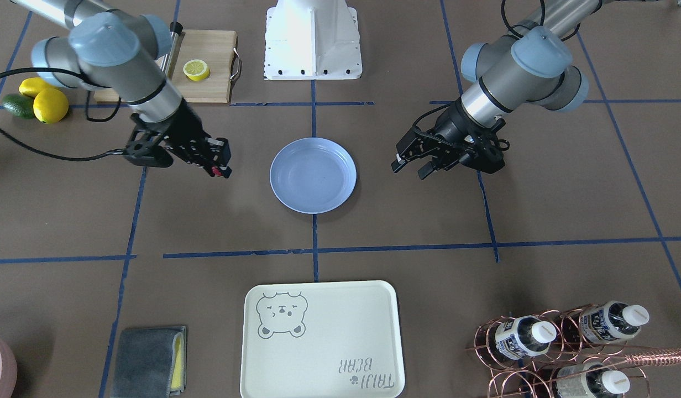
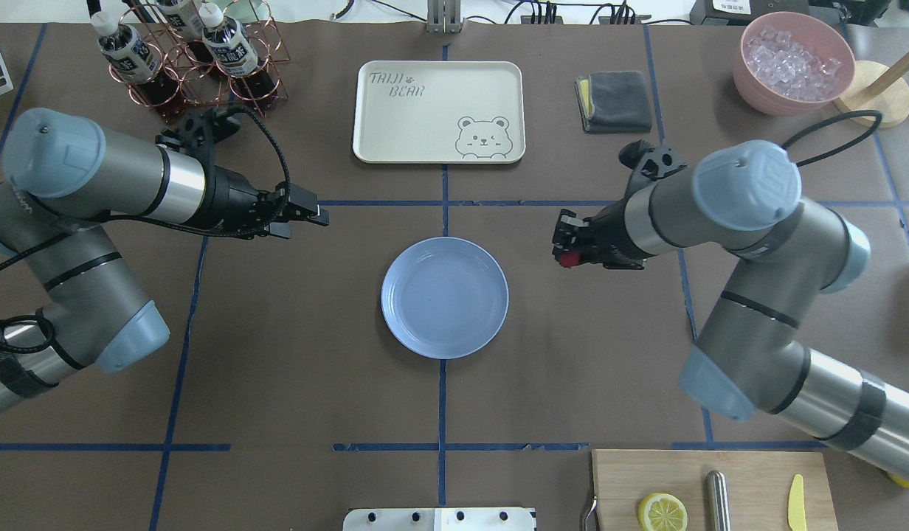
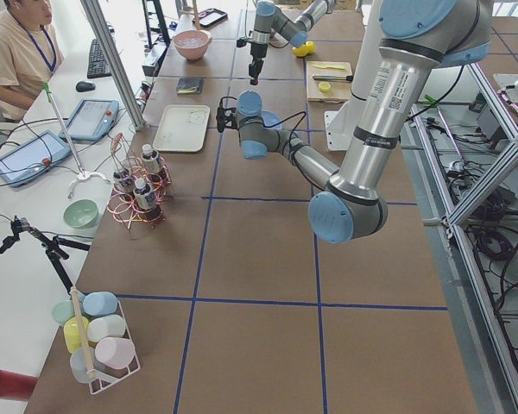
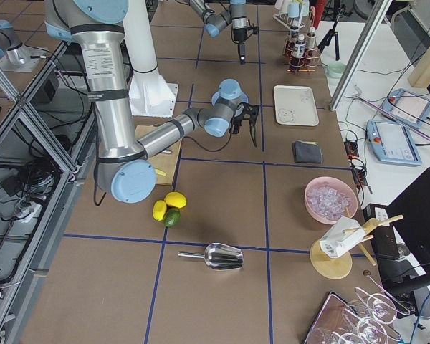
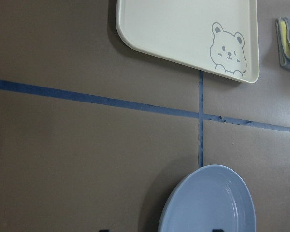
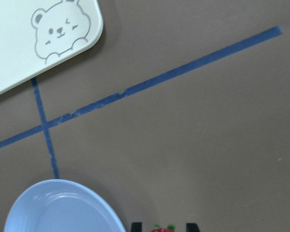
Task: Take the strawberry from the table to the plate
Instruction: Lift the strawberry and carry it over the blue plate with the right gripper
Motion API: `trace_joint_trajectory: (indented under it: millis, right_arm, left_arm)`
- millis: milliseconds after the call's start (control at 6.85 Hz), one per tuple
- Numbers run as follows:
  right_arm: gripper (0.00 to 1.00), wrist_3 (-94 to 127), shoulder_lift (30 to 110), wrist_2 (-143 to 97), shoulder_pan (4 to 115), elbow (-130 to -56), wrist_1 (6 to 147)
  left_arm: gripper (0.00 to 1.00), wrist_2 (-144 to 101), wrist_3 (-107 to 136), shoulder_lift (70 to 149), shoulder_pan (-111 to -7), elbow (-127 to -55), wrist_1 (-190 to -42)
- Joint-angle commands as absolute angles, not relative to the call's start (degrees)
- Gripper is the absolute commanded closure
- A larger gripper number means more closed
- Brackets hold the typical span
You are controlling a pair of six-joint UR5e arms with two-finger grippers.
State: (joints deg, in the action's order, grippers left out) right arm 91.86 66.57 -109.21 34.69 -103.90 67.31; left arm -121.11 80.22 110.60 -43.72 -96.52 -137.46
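Note:
The pale-blue plate (image 2: 445, 297) lies empty at the middle of the table (image 2: 292, 369); it also shows in the front view (image 1: 313, 175). My right gripper (image 2: 567, 248) hovers just beside the plate's right rim, shut on the small red strawberry (image 2: 569, 259). In the right wrist view the strawberry (image 6: 161, 229) peeks out between the two fingertips at the bottom edge, with the plate (image 6: 63, 208) at lower left. My left gripper (image 2: 307, 219) hangs open and holds nothing, up and to the left of the plate.
A cream bear tray (image 2: 440, 110) lies beyond the plate. A copper bottle rack (image 2: 189, 63) stands at far left, a grey cloth (image 2: 615, 101) and a pink bowl of ice (image 2: 794, 63) at far right. A cutting board (image 2: 713, 490) with a lemon half sits near right.

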Motion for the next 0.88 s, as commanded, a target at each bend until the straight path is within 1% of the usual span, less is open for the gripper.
trace_joint_trajectory:
  millis: [0,292,438,584,730]
  right_arm:
    - [1.0,97.7,54.9,-101.4,28.4,-97.5,72.9]
    - [1.0,98.3,48.8,-98.5,25.9,-90.2,72.9]
    - [1.0,98.3,47.1,-98.4,25.1,-86.2,73.0]
    - [1.0,97.7,47.1,-98.3,24.6,-85.1,73.4]
    - [1.0,97.6,47.2,-98.3,24.2,-84.0,73.6]
  left_arm:
    - [0.24,-125.6,71.9,107.7,-49.7,-96.2,-137.5]
    - [0.24,-127.0,69.7,106.9,-52.8,-96.2,-137.4]
    - [0.23,-127.0,69.3,107.0,-53.4,-95.9,-137.3]
    - [0.23,-127.0,69.3,107.0,-53.8,-95.9,-137.3]
    - [0.2,-127.0,69.3,106.9,-53.8,-96.0,-137.3]
